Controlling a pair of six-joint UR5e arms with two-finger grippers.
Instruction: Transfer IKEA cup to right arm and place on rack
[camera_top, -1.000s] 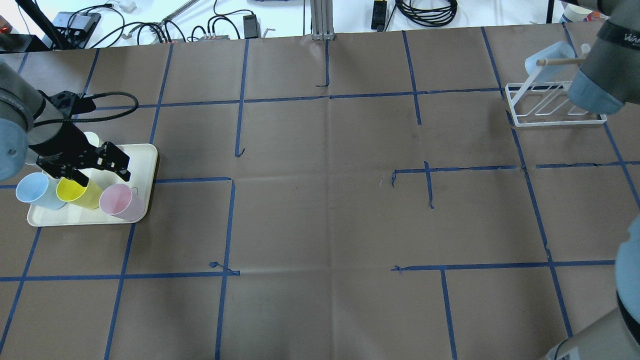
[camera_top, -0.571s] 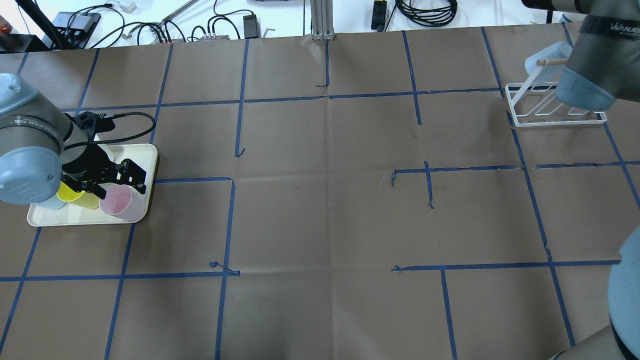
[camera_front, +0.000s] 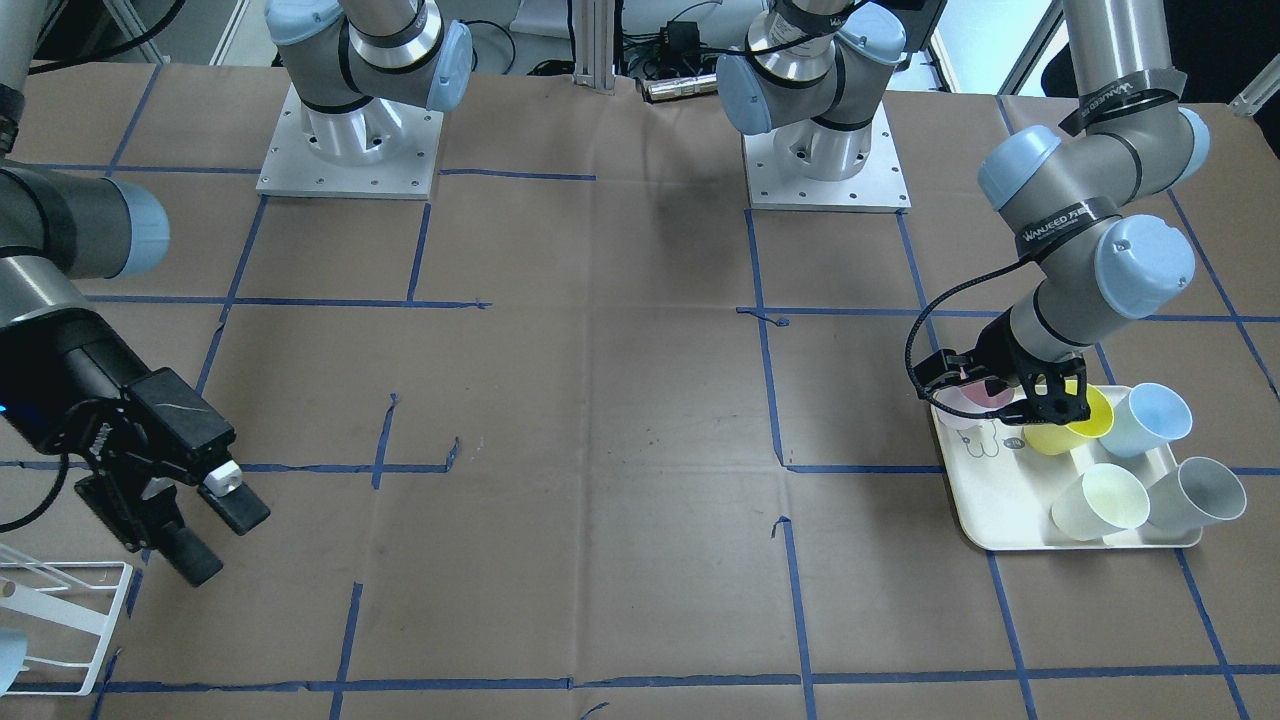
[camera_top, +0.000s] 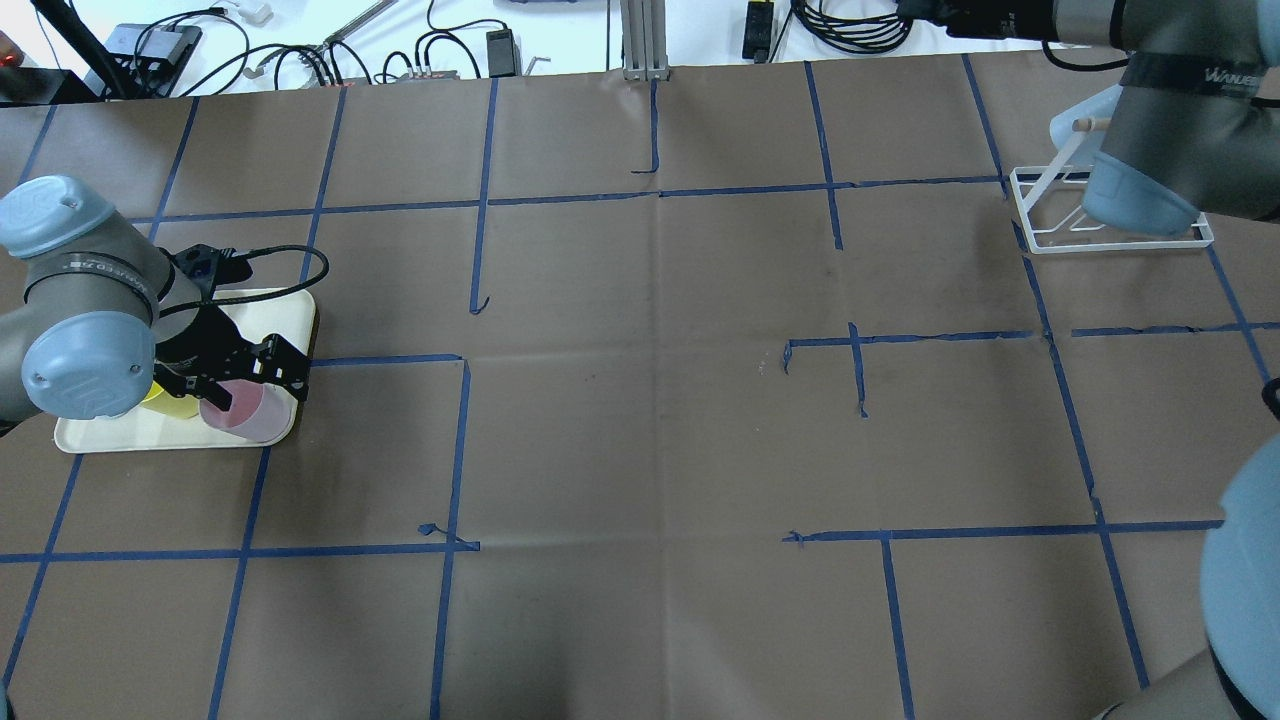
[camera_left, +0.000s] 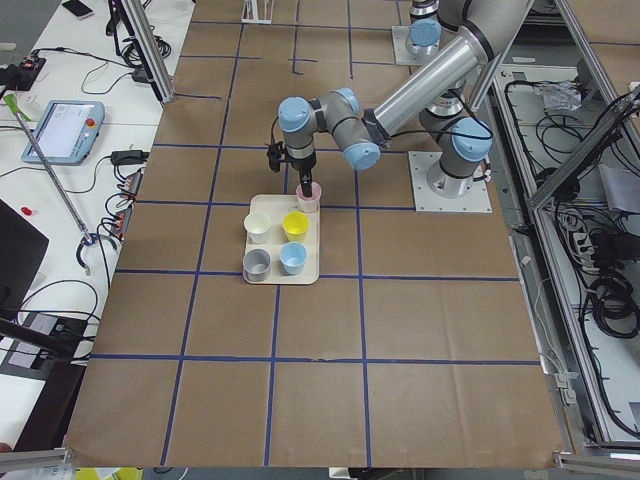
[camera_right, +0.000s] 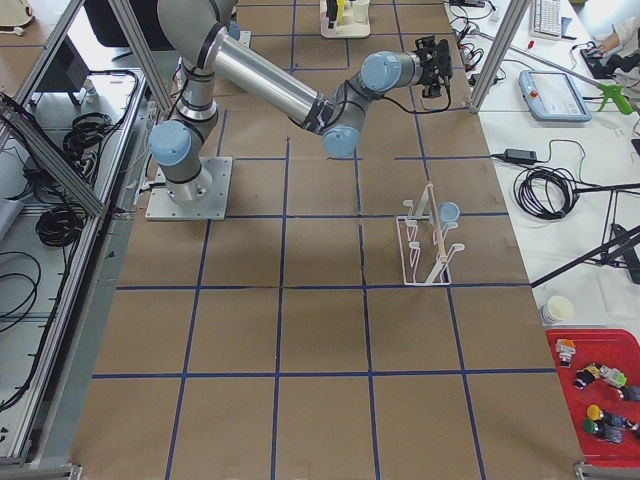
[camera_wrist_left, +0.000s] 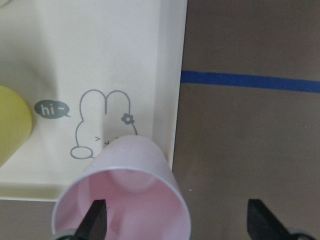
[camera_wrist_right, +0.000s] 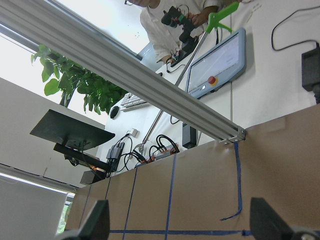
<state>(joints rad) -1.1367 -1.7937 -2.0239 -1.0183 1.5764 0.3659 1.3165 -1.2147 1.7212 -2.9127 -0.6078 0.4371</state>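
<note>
the left gripper (camera_wrist_left: 178, 224) hangs spread over the pink cup (camera_wrist_left: 122, 192), which stands upright at the corner of the cream tray (camera_wrist_left: 100, 45). one finger lines up inside the cup's mouth and the other outside its wall, past the tray's edge. nothing is pinched yet. the cup looks like thin, smooth plastic: light, hardly fragile, springy at the rim and probably slippery. a pinch on the wall just under the rim should hold it and leave the body free for the handover. the right gripper (camera_wrist_right: 181, 222) is spread and empty, with the rack (camera_right: 425, 245) apart from its fingers.
</note>
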